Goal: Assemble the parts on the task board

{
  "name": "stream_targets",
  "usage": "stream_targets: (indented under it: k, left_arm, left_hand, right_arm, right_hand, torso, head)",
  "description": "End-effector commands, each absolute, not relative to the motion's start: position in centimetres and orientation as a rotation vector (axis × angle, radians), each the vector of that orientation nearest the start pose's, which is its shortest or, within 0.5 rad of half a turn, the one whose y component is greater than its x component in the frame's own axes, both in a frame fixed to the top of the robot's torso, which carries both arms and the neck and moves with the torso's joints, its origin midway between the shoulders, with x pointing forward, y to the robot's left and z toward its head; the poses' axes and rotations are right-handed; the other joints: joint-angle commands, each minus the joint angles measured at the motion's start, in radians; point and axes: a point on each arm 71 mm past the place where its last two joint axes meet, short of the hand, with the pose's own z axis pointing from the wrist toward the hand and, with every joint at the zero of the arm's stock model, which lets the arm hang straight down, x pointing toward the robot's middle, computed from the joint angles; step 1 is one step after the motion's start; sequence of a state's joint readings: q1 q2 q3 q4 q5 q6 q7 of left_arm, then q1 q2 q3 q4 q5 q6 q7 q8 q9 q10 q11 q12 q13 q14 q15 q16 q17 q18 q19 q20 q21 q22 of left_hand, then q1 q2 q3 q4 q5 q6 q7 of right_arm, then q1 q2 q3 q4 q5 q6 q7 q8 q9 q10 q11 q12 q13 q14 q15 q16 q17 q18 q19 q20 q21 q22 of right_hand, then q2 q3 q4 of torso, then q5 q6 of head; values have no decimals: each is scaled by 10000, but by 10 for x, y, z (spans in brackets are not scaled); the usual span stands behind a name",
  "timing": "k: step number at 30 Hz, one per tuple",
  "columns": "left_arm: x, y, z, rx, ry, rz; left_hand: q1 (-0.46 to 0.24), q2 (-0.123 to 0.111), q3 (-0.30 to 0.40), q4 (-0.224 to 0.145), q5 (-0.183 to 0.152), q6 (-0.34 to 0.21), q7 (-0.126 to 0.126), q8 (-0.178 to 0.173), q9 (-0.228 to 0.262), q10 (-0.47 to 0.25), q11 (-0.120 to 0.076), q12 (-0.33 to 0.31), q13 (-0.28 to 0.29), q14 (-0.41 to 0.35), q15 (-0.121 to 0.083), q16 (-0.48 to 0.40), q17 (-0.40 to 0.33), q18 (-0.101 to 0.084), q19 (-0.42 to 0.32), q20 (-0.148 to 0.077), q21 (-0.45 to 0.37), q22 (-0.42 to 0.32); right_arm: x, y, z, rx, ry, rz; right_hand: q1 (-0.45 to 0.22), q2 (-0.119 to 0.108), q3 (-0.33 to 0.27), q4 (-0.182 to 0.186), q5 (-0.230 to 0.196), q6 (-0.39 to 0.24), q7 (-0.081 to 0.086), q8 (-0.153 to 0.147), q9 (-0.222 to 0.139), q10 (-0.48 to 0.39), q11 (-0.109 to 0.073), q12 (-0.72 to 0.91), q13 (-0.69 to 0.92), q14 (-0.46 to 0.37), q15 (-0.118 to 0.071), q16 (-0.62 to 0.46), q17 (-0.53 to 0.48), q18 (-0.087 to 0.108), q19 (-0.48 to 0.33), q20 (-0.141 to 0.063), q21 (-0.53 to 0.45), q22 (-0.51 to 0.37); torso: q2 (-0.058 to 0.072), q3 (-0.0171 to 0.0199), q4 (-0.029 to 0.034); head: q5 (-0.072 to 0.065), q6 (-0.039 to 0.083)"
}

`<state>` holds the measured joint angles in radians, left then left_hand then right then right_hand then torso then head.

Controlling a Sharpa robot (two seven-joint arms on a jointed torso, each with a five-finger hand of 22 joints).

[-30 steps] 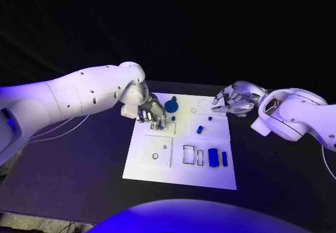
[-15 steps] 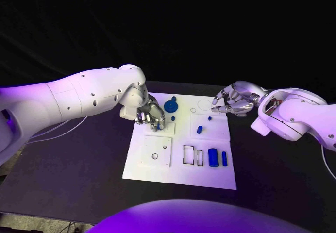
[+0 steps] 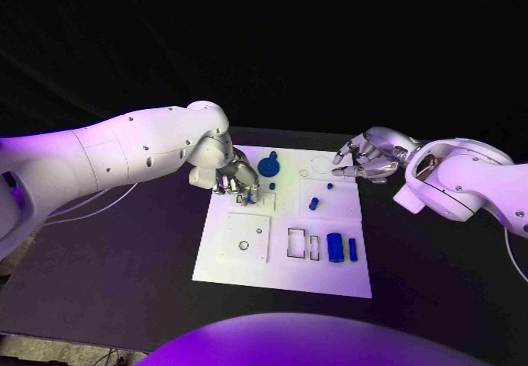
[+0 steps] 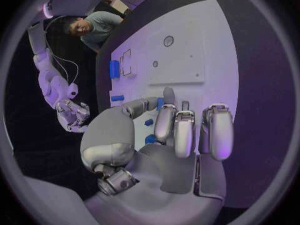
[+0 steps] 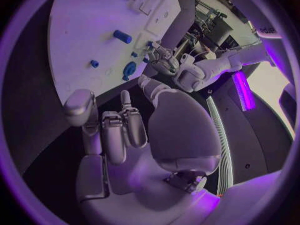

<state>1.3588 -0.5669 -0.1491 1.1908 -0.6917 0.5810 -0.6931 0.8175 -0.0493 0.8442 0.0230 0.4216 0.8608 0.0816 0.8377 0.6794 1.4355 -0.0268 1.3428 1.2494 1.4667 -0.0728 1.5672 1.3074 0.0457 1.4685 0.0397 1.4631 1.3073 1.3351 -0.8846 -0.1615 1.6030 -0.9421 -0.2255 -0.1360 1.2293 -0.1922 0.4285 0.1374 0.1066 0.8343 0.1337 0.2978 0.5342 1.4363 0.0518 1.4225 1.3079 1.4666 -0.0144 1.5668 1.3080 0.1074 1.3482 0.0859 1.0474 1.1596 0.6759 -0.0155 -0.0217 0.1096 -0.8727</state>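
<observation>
The white task board (image 3: 248, 263) lies mid-table. My left hand (image 3: 238, 181) is bent down over its far left part, fingertips at a small slot plate (image 3: 261, 201). In the left wrist view a small blue part (image 4: 160, 103) sits pinched between thumb and a finger (image 4: 165, 122). A round blue knob (image 3: 268, 165) stands just beyond the hand. My right hand (image 3: 368, 162) hovers at the board's far right corner, fingers (image 5: 115, 132) loosely bent, holding nothing. A blue capsule (image 3: 313, 203) and small pegs (image 3: 330, 185) lie mid-board. A blue block (image 3: 334, 248) and a thin bar (image 3: 352, 248) sit near the front.
A square plate with a small ring (image 3: 244, 245) occupies the board's near left, and empty rectangular slots (image 3: 297, 242) lie beside the blue block. A pale cable (image 3: 82, 206) trails over the black table on the left. My left arm (image 3: 121, 152) spans the table's left side.
My left hand has stayed almost still over the slot plate. The right hand and the loose parts have stayed put.
</observation>
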Motion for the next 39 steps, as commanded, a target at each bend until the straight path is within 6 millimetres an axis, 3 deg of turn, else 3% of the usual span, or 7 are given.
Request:
stream_targets:
  k: [1, 12, 23, 39]
  left_arm:
    - [517, 172, -220, -1532, 27969, -3244]
    - [516, 171, -219, -1546, 28026, -3411]
    - [517, 171, -219, -1528, 27982, -3294]
    - [519, 171, -220, -1422, 27983, -3084]
  left_hand:
    - [285, 349, 1199, -1259, 30, 608, -549, 38, 5, 174, -93, 59, 21, 1041, -51, 36, 2634, -136, 232, -57, 47, 1722]
    - [263, 361, 1207, -1287, 105, 634, -555, 18, 36, 184, -99, 64, 32, 1041, -55, 36, 2634, -137, 235, -61, 51, 1729]
    - [244, 363, 1211, -1306, 162, 652, -558, 3, 57, 195, -103, 77, 53, 1041, -56, 36, 2634, -141, 245, -63, 64, 1743]
    - [210, 366, 1191, -1308, 189, 677, -559, -10, 78, 214, -102, 100, 87, 1041, -57, 36, 2634, -140, 243, -65, 61, 1742]
  right_arm:
    - [476, -201, -174, 2109, 19152, 8515]
    - [476, -201, -174, 2107, 19160, 8513]
    - [475, -202, -174, 2111, 19167, 8510]
    - [475, -202, -174, 2113, 19165, 8511]
  right_hand:
    - [26, -82, 19, 45, 49, -52, 4, 48, 14, -70, 4, -59, 728, 1036, -34, 32, 2605, 113, -49, 7, -70, -16]
    - [26, -82, 19, 45, 49, -52, 4, 48, 14, -70, 4, -59, 728, 1036, -34, 32, 2605, 113, -49, 7, -70, -16]
    - [26, -82, 19, 45, 49, -52, 4, 48, 14, -70, 4, -59, 728, 1036, -34, 32, 2605, 113, -49, 7, -70, -16]
    - [26, -82, 19, 45, 49, -52, 4, 48, 14, -70, 4, -59, 728, 1036, -34, 32, 2605, 113, -49, 7, -70, -16]
  torso:
    - [-8, 1, 3]
    - [-4, -2, -18]
    - [-4, -5, 11]
    - [-5, 1, 5]
  head:
    - [-3, 1]
    - [5, 1]
    - [-15, 1]
    - [7, 1]
